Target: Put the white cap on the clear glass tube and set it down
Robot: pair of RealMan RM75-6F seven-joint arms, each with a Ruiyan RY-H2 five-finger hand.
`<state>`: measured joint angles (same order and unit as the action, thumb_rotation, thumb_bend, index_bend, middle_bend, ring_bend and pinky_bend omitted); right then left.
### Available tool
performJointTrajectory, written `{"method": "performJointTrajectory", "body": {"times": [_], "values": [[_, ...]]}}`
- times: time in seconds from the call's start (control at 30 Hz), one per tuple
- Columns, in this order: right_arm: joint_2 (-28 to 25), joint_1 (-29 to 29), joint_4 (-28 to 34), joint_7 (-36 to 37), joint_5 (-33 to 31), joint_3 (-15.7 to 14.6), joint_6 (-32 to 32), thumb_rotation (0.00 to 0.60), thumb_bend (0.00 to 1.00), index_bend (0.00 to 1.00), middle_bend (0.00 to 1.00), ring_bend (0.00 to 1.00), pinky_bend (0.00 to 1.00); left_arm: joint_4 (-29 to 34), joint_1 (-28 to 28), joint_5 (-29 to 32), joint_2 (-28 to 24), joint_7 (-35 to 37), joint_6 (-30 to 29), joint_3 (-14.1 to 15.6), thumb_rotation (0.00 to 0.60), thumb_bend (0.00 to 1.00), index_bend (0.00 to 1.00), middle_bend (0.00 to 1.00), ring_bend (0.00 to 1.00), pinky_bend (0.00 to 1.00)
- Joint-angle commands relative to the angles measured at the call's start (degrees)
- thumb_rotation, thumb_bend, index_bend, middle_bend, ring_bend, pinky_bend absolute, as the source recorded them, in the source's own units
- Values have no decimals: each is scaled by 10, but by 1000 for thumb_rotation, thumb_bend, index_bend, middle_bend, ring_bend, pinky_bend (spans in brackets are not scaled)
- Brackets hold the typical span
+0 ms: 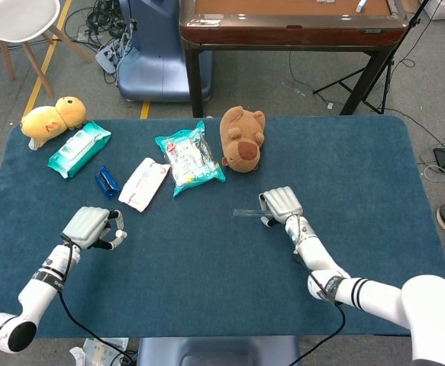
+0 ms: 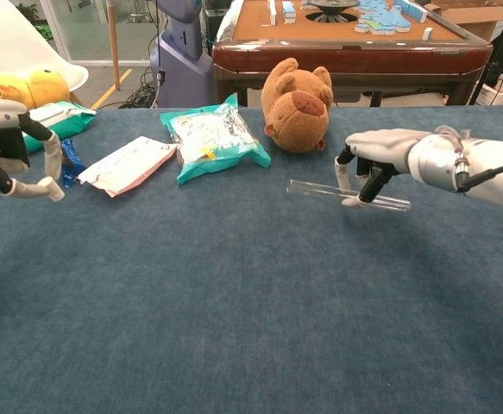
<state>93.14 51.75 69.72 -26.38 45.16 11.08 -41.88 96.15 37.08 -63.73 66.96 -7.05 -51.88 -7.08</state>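
**Glass tube lifted off the blue tabletop, cap in the other hand**

Blue carpet-like cloth covers the tabletop (image 1: 207, 267). Toward its left edge the left hand (image 2: 14, 164) hovers above the cloth, pinching the small white cap (image 2: 55, 193) between fingertips. Along the far-left corner lie a yellow plush duck (image 1: 53, 118), a teal wipes pack (image 1: 79, 149), a small blue packet (image 1: 107, 181) and a white pouch (image 1: 145, 183). Near the middle of the far edge rest a teal snack bag (image 1: 189, 158) and a brown plush bear (image 1: 242, 139). Right of centre the right hand (image 2: 380, 159) grips the clear glass tube (image 2: 320, 190), which is held above the cloth, roughly level, its free end pointing left.
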Motion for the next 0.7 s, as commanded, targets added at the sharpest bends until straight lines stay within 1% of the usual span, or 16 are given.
{"method": "performJointTrajectory", "body": {"times": [0.03,0.17,0.3,0.47,0.7], "values": [[-41,-20,62,62,33,22,-10,600,491,678,902,972,997,14,2,10,-22,31,8,-18,600,278,522,1000,1000,1000],[-63,-40,113,134,86,36,-20,600,493,695,902,977,1000,29,5,23,-48,77,20,-43,600,278,522,1000,1000,1000],[-59,-56,135,212,152,44,-40,600,493,714,905,983,1000,43,8,35,-70,128,32,-70,600,278,523,1000,1000,1000],[-34,-62,130,282,215,44,-63,600,493,724,909,983,1000,62,9,44,-87,185,40,-97,600,278,522,1000,1000,1000],[15,-57,101,338,251,48,-86,600,494,724,909,984,1000,81,10,44,-79,200,14,-115,600,279,525,1000,1000,1000]]}}
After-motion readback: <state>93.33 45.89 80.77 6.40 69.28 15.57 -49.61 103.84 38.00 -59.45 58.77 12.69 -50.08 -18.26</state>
